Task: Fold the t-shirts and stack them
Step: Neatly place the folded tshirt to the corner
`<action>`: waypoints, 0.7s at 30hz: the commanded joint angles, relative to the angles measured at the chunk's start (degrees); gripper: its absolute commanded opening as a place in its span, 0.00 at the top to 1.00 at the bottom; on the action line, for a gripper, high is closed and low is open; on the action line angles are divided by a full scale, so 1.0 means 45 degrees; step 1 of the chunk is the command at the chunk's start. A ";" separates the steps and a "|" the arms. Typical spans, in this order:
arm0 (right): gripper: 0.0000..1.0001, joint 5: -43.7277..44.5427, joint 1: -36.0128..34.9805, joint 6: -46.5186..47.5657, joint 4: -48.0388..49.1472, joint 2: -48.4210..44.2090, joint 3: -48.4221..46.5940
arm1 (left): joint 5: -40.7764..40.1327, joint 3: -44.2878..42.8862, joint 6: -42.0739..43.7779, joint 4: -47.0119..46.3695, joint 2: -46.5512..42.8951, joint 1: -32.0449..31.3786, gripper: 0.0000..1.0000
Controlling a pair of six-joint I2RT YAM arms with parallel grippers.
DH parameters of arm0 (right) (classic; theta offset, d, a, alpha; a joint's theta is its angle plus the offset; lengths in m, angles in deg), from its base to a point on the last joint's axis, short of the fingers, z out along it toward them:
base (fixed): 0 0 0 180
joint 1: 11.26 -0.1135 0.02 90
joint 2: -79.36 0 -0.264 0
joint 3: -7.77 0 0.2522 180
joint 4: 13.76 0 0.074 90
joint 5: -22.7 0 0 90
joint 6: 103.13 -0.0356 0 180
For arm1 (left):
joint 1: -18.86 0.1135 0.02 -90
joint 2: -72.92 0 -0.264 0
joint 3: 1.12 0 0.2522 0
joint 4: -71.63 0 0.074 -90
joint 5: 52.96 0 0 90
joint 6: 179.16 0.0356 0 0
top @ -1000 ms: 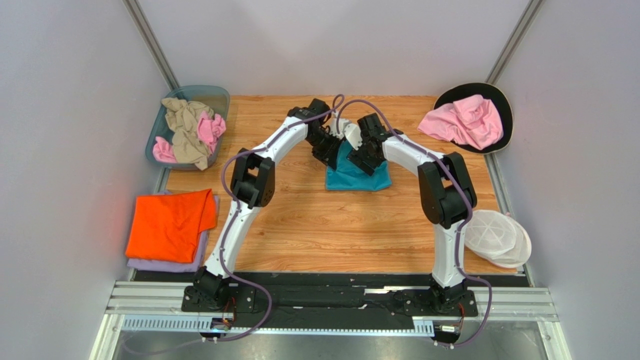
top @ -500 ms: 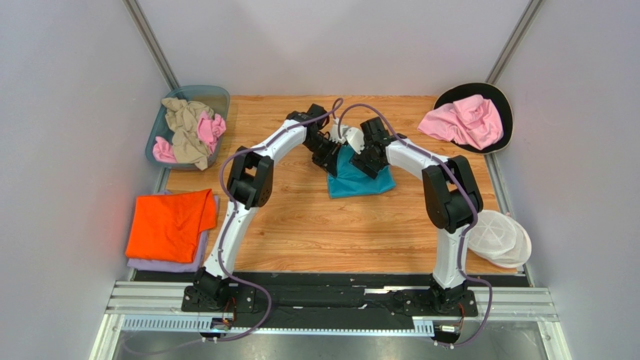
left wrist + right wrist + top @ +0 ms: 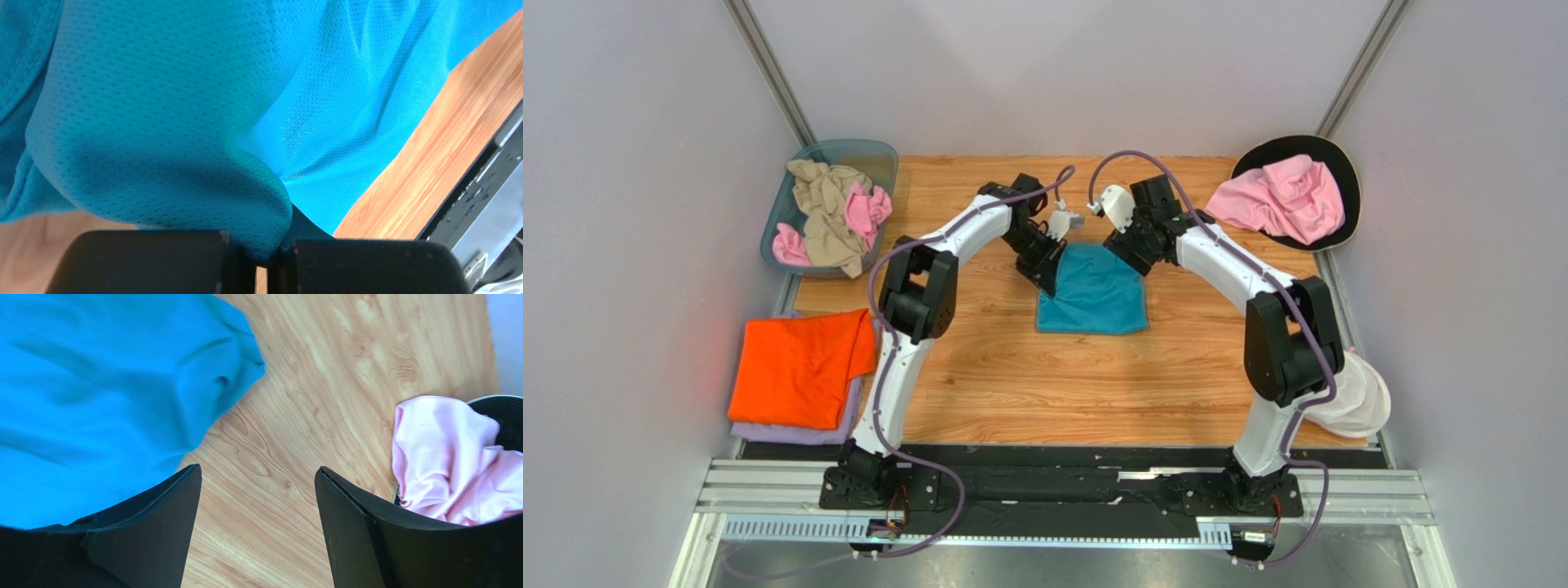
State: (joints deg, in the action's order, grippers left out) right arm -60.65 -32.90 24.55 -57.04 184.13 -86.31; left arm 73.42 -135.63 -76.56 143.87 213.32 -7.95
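Since a second ago the right gripper (image 3: 258, 473) has risen, jaws wide and empty. The teal shirt (image 3: 1091, 292) now lies flatter at the centre of the table (image 3: 1014, 380). At 8 o'clock one orange shirt (image 3: 799, 365) covers most of one lilac shirt (image 3: 787, 433). At 4 o'clock the right arm (image 3: 1284, 355) hides part of a white mesh item (image 3: 1369, 398). Further in, the left gripper (image 3: 263, 256) is pinched tight on a teal fold. At 10 o'clock a bin (image 3: 886, 165) holds tangled garments (image 3: 830, 208), count unclear. At 2 o'clock lies one pink shirt (image 3: 1284, 199).
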 commanded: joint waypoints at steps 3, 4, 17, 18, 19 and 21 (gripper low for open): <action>0.27 0.0337 0.0163 0.0242 0.0134 -0.1094 0.0795 | -0.1325 0.2297 0.0969 -0.0259 -0.3305 0.0527 1.00; 0.27 0.0376 0.0182 0.0261 0.0172 -0.1153 0.1029 | -0.1772 0.3230 0.0989 -0.0473 -0.3715 0.0605 1.00; 0.27 0.0318 0.0163 -0.0051 0.0348 -0.2128 0.2709 | -0.5992 1.0013 0.2198 -0.2233 -1.0588 0.1718 1.00; 0.27 0.0318 0.0182 -0.0051 0.0329 -0.2227 0.2769 | -0.6227 1.0577 0.2297 -0.2253 -1.0865 0.1816 1.00; 0.27 0.0318 0.0163 -0.0070 0.0329 -0.2324 0.2847 | -0.6713 1.0892 0.2375 -0.2311 -1.1119 0.1952 1.00; 0.27 0.0298 0.0163 -0.0070 0.0290 -0.2598 0.2964 | -0.7300 1.1769 0.2707 -0.2350 -1.1958 0.2128 1.00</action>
State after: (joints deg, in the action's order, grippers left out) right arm -59.69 -32.23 24.76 -57.22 176.98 -73.46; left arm 48.06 -87.90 -68.39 135.21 165.52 -0.03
